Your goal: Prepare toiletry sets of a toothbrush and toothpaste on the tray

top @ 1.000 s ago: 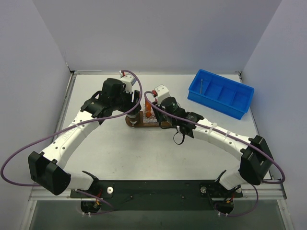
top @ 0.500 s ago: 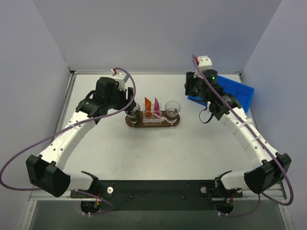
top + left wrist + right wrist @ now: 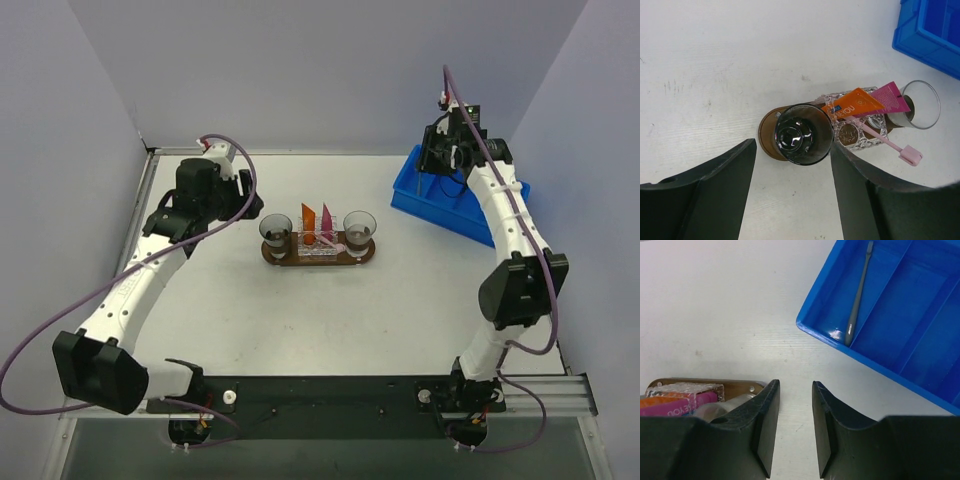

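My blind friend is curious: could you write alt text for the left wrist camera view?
A dark-brown tray on a white table carries a dark glass cup, an orange tube and a magenta tube of toothpaste, a pink toothbrush and a clear cup. Two open dark fingers frame the bottom; a blue bin shows top right.

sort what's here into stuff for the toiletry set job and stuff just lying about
For the job: tray, pink toothbrush, orange toothpaste, magenta toothpaste, probably the grey toothbrush.
Just there: dark cup, clear cup, crystal holder, blue bin.
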Robot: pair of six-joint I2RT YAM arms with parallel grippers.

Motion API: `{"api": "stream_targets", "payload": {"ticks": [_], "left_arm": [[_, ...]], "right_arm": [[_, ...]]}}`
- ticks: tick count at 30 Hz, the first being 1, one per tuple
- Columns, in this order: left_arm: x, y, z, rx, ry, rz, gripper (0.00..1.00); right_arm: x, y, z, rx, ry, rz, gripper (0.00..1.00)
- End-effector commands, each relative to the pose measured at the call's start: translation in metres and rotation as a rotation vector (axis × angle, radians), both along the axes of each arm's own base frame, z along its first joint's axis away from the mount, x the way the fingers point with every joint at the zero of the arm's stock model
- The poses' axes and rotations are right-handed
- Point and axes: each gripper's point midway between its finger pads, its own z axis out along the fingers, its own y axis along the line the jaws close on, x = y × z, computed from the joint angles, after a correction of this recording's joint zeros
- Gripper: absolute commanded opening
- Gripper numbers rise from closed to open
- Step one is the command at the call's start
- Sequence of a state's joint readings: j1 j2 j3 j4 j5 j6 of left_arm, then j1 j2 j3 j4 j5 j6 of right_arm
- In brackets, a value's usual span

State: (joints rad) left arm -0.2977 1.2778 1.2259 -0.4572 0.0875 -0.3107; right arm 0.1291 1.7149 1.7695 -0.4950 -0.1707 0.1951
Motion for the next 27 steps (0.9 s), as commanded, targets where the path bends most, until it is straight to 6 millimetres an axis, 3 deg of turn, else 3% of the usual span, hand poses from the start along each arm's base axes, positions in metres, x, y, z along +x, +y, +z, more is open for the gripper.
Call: {"api": "stream_targets", "payload": {"ticks": [1, 3, 4, 6, 7, 8, 13, 21, 27], "left_arm": [[0.026, -0.001, 0.025, -0.020, -0.083, 0.008, 0.71], [0.033, 0.000, 0.026, -0.011, -0.086, 0.015, 0.71], [0.035, 0.003, 0.027, -0.011, -0.086, 0.021, 0.71], [0.041, 0.003, 0.024, -0.016, -0.077, 0.029, 0.71], [0.043, 0.005, 0.024, -0.027, -0.075, 0.037, 0.71], [0.044, 0.006, 0.023, -0.030, -0.069, 0.041, 0.71], [0.055, 0.010, 0.019, -0.067, -0.060, 0.072, 0.70], [0.070, 0.007, 0.016, -0.113, -0.056, 0.083, 0.70], [0.070, 0.007, 0.012, -0.121, -0.046, 0.089, 0.69]], "right_arm": [[0.021, -0.006, -0.019, 0.047, 0.082, -0.025, 0.27], [0.031, -0.011, -0.027, 0.044, 0.095, -0.042, 0.27], [0.039, -0.015, -0.041, 0.040, 0.121, -0.055, 0.27], [0.051, -0.019, -0.045, 0.032, 0.117, -0.070, 0.26], [0.058, -0.023, -0.062, 0.027, 0.148, -0.075, 0.25], [0.064, -0.024, -0.060, 0.020, 0.139, -0.071, 0.25], [0.082, -0.033, -0.098, -0.031, 0.192, -0.052, 0.25], [0.097, -0.047, -0.122, -0.087, 0.214, -0.049, 0.21], [0.104, -0.055, -0.137, -0.143, 0.224, -0.031, 0.22]]}}
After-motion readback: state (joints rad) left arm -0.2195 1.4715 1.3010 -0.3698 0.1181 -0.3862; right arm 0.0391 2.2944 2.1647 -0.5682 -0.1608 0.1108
